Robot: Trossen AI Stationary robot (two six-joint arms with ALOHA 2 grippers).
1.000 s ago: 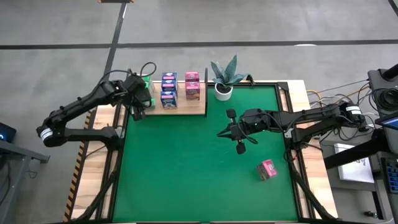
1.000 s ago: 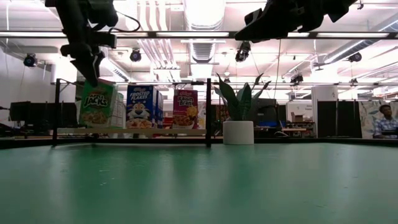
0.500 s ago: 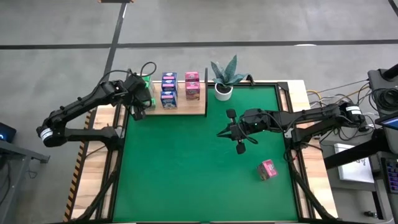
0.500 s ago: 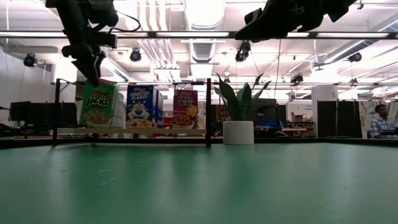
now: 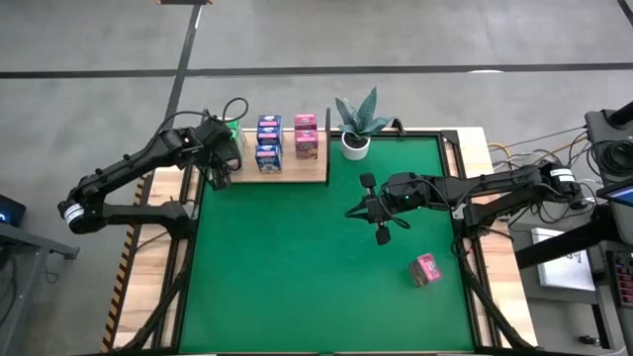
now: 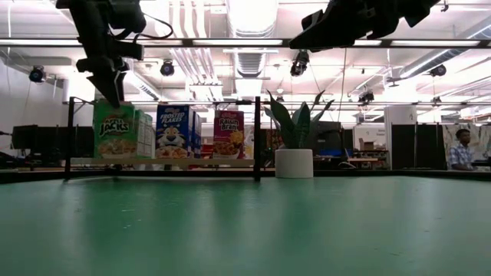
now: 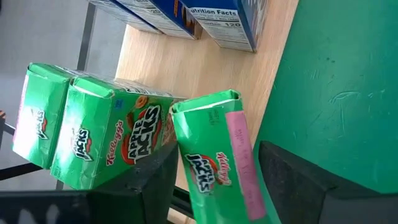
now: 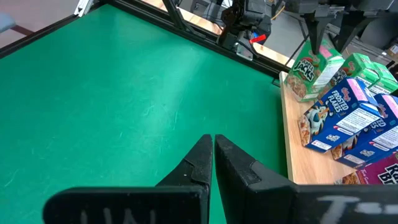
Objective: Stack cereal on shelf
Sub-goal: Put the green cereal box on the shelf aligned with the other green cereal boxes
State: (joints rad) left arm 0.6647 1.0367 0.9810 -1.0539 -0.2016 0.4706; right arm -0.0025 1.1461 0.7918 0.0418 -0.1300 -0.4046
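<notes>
The left gripper fingers stand open around the small green cardboard cereal carton on the light-wood shelf. The right gripper fingers are closed, holding nothing.

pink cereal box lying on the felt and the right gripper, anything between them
Nothing. In the high view only bare green felt separates the right gripper, shut over mid-table, from the lone pink cereal box.
</notes>
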